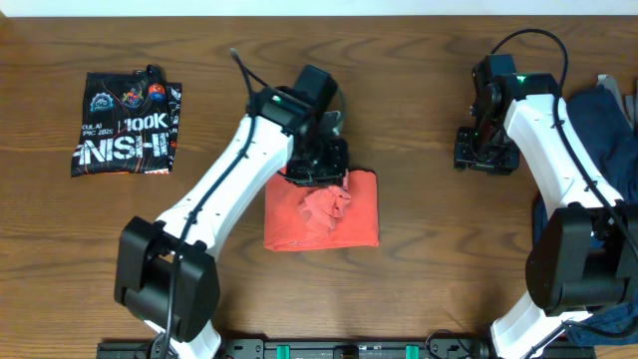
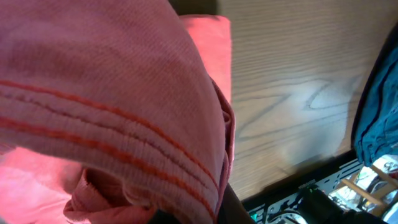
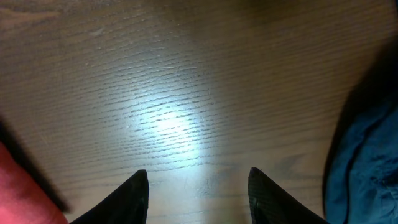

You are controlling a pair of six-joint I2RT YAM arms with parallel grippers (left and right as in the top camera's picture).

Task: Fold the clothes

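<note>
Clamped shut on a raised bunch of the soft orange-red folded T-shirt [image 1: 309,227]: left gripper [image 1: 321,172], seemingly at the far edge, fingers hidden by cloth. Spread mid-table, reaching from that grip toward the robot; long axis apparently left-right. Nearer arm: left. Half-spread, holding nothing, over the brown wooden table [image 1: 429,229], well to the right: right gripper [image 1: 485,152], near the crumpled navy blue T-shirt [image 1: 603,125].

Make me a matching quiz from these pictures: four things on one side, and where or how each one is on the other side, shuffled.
1. orange-red shirt
2. black printed shirt
3. blue clothes
4. right claw

A. open above the bare table
B. folded, at the table's left end
C. pinched by the left claw, mid-table
D. heaped at the right edge

Pairs: 1-C, 2-B, 3-D, 4-A
</note>
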